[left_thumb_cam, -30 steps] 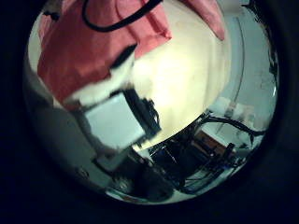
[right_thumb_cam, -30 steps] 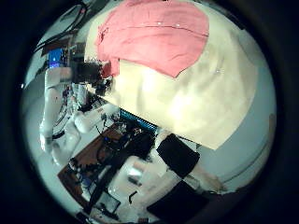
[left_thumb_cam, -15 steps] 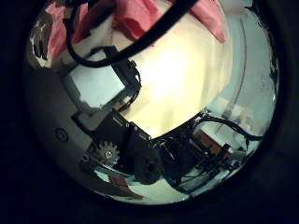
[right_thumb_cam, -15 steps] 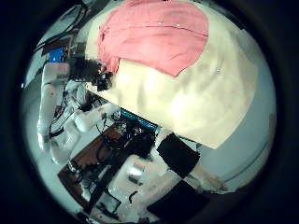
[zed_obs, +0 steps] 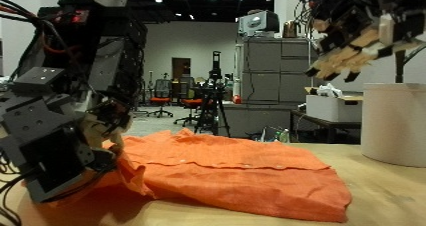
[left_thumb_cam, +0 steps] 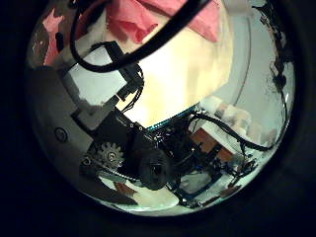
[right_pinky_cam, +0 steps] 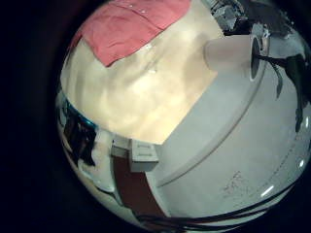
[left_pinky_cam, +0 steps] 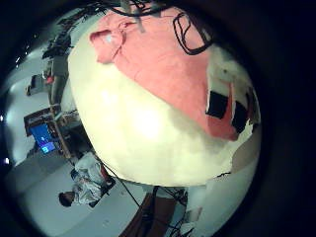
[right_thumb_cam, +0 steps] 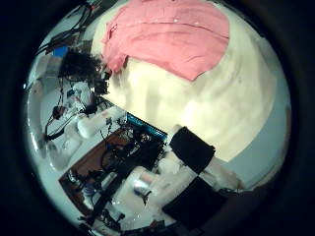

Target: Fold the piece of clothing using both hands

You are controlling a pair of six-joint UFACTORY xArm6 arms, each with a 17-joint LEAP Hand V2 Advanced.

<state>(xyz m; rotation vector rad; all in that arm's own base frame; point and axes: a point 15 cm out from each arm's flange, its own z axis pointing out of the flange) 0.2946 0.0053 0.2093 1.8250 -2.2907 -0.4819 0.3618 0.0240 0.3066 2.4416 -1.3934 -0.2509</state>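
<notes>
An orange shirt [zed_obs: 240, 171] lies spread flat on the tan table [zed_obs: 386, 201] – buttoned front up, in the right thumb side palm view [right_thumb_cam: 167, 39]. The left hand [zed_obs: 67, 116] is low at the shirt's near edge, its fingers touching the cloth; whether they pinch it I cannot tell. The right hand [zed_obs: 353, 36] hangs high above the table, well apart from the shirt, fingers loosely drooping and holding nothing. A white cylinder [zed_obs: 393, 126] stands on the table beyond the shirt – below the right hand.
</notes>
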